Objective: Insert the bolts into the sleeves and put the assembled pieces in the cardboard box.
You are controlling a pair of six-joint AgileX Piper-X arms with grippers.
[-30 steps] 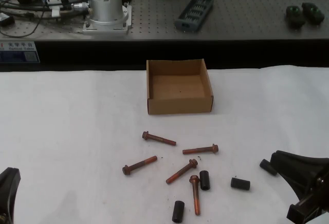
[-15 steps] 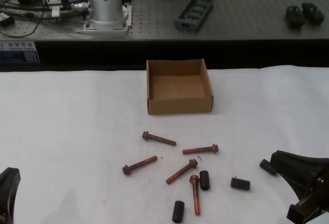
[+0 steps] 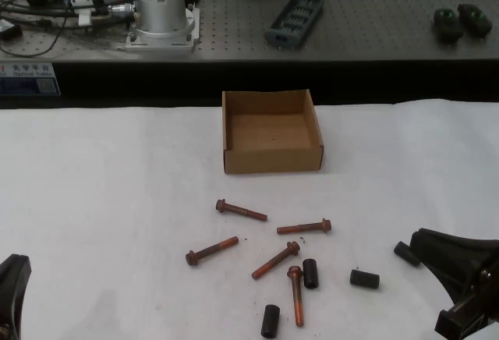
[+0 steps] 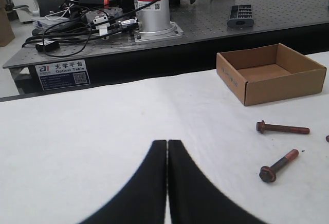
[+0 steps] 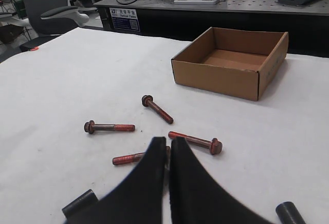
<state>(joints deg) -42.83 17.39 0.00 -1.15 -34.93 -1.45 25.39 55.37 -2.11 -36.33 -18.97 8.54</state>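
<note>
Cardboard box [image 3: 273, 132] sits open-topped at the far middle of the white sheet [image 3: 117, 200]; inside I see just its brown floor. Five bolts [image 3: 241, 210] lie loose on the sheet on my side of the box, well apart from it. Four black sleeves [image 3: 364, 279] lie nearer to me, one just beside a bolt's head, one by my right pincer [image 5: 168, 142]. Every bolt is bare and every sleeve separate. My left pincer [image 4: 167, 144] is closed on nothing, low at the near left. The right pincer is closed too, gripping nothing, at the near right.
</note>
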